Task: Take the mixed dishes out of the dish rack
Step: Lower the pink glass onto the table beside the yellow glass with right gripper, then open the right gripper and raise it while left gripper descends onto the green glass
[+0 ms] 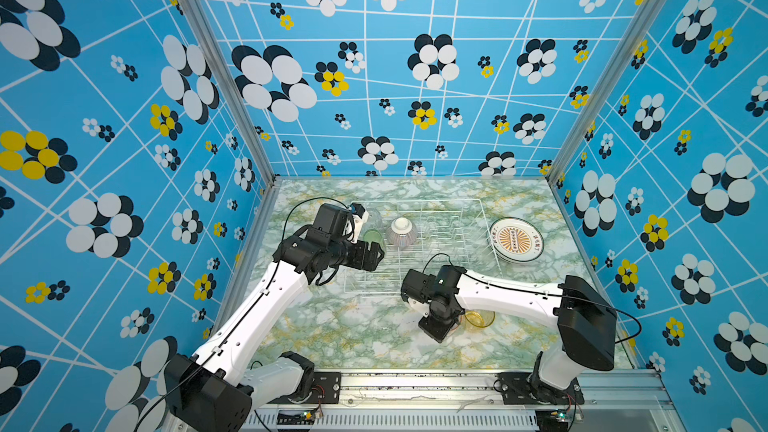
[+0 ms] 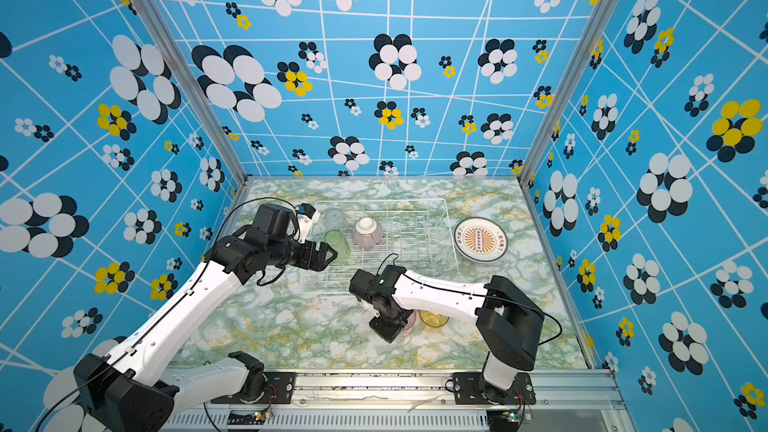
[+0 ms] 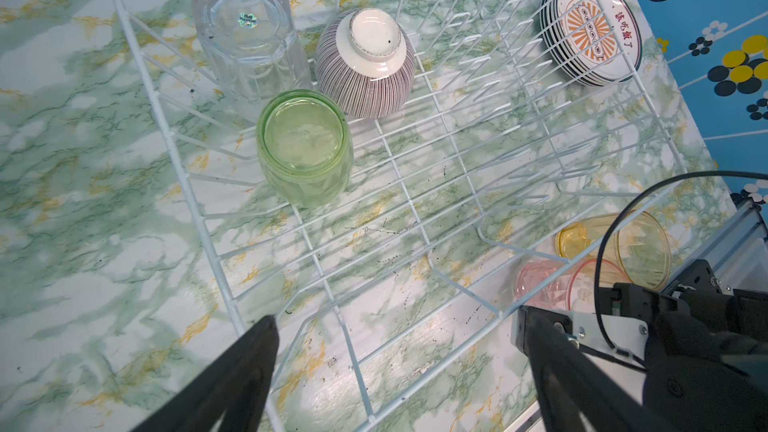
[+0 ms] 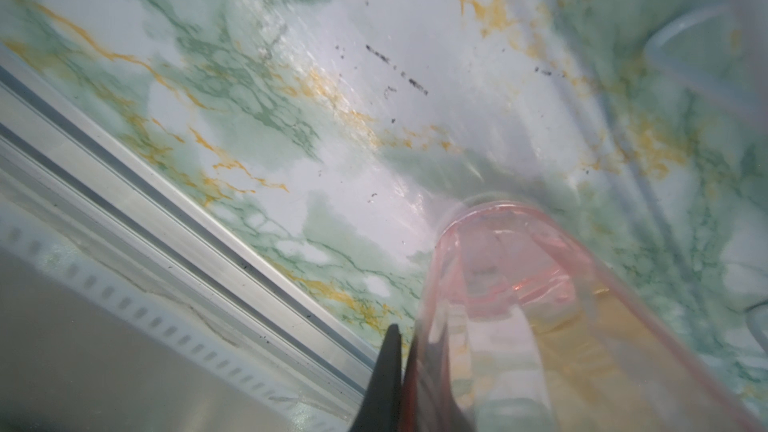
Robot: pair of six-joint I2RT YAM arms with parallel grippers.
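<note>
Downward, right end effector (image 4: 404, 342) on tumbler (image 4: 519, 268)

FREE: in a top view, dish rack (image 1: 436, 201) lower middle, bare wire floor, open from above; table (image 1: 332, 334) lower left of frame | BLOCKED: clear tumbler (image 1: 372, 218), green tumbler (image 1: 372, 238), bowl (image 1: 401, 232) packed together at rack's left end; prongs (image 1: 444, 230) upright mid-rack; plates (image 1: 516, 239) just beside right wall; right arm (image 1: 507, 290), amber tumbler (image 1: 480, 320), pink tumbler (image 3: 548, 284) crowd lower centre

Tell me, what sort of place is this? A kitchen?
Probably a robot test booth staged as a kitchen: printed flower walls, left arm and right arm bolted to a rail, a dish rack on a marble-look tabletop.
</note>
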